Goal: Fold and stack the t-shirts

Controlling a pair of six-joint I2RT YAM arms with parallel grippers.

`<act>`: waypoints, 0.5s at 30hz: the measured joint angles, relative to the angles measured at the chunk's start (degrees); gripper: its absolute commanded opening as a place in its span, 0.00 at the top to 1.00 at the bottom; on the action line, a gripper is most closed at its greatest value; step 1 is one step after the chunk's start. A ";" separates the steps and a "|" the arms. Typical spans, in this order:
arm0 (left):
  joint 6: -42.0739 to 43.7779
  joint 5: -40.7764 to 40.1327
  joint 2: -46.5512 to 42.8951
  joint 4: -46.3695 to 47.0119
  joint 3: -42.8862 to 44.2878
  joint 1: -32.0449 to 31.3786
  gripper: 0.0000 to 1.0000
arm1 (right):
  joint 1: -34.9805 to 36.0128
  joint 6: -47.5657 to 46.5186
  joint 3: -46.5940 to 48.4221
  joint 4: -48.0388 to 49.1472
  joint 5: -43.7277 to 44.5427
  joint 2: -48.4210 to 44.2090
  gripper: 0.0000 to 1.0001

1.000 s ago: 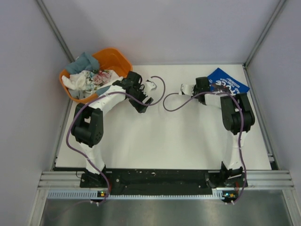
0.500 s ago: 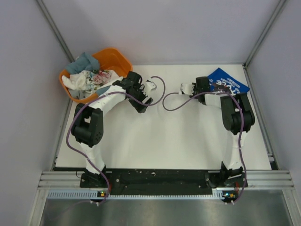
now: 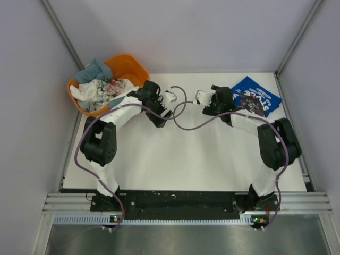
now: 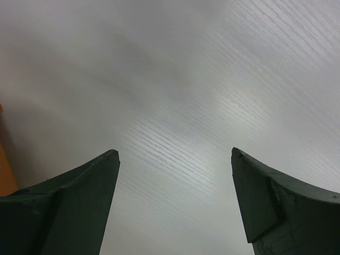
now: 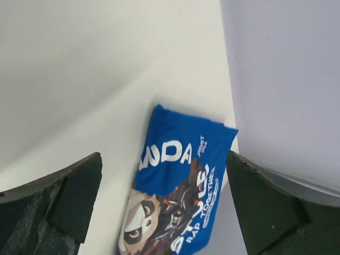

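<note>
Blue t-shirt (image 3: 256, 95): folded to a flat rectangle with white lettering and a dark graphic face up. It lies askew on the white table (image 3: 175, 159) toward the 1 o'clock corner, one corner near the right edge. Nothing touches it. Right gripper (image 3: 204, 100) sits off the shirt's 9 o'clock side, near but clear of it, with the wrist body in between. Its jaws are spread wide with nothing between them. From the right wrist camera the dark fingers (image 5: 58, 196) stand at the lower corners of the frame. The shirt shows in the gap beyond them at about 6 o'clock, with no contact. The remaining t-shirts are heaped unfolded in the orange tub (image 3: 135, 68) at the table's 10 o'clock corner. A grey-blue shirt (image 3: 95, 69) is on the far side, a white shirt (image 3: 87, 91) at near left and a floral shirt (image 3: 112, 87) mid-heap. Left gripper (image 3: 169, 99) hangs near the tub, off its 3 o'clock side, jaws likewise wide apart and gripping nothing. The left wrist camera shows only bare table between its fingers (image 4: 79, 202), plus a sliver of orange at the 9 o'clock edge. The two grippers point toward each other across a small gap at the far middle of the table. A purple cable (image 3: 186, 125) droops between them.
</note>
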 measured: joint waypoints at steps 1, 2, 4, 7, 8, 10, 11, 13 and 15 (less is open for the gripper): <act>0.04 0.07 -0.02 0.02 -0.04 0.00 0.10 | 0.83 1.77 -0.63 -0.20 -0.50 -1.81 0.01; 0.22 0.17 -0.33 0.26 -0.52 0.00 0.10 | 1.68 4.31 -1.42 -0.35 -2.01 -4.26 0.01; 0.59 0.63 -1.55 0.22 -2.10 0.00 0.10 | 2.84 9.79 -2.67 -1.18 -5.14 -9.68 0.01; 1.38 2.51 -5.70 0.74 -6.19 -0.07 0.10 | 2.82 18.43 -6.67 -0.74 -9.16 -19.61 0.01; 1.57 3.17 -7.54 0.96 -7.67 -0.07 0.10 | 2.64 21.20 -8.87 0.00 -10.05 -23.10 0.01; 1.68 4.04 -10.99 2.10 -10.62 0.09 0.09 | 2.62 26.21 -13.70 2.38 -10.99 -29.09 0.01; 1.64 4.39 -12.81 2.80 -12.35 0.37 0.08 | 2.62 29.35 -17.31 4.33 -10.99 -32.54 0.01; 1.31 4.55 -15.78 4.72 -15.96 1.31 0.01 | 2.56 34.36 -22.82 7.17 -10.23 -37.33 0.01; 0.42 5.31 -18.03 7.54 -20.06 3.02 0.01 | 2.34 39.43 -28.63 10.60 -8.52 -41.27 0.01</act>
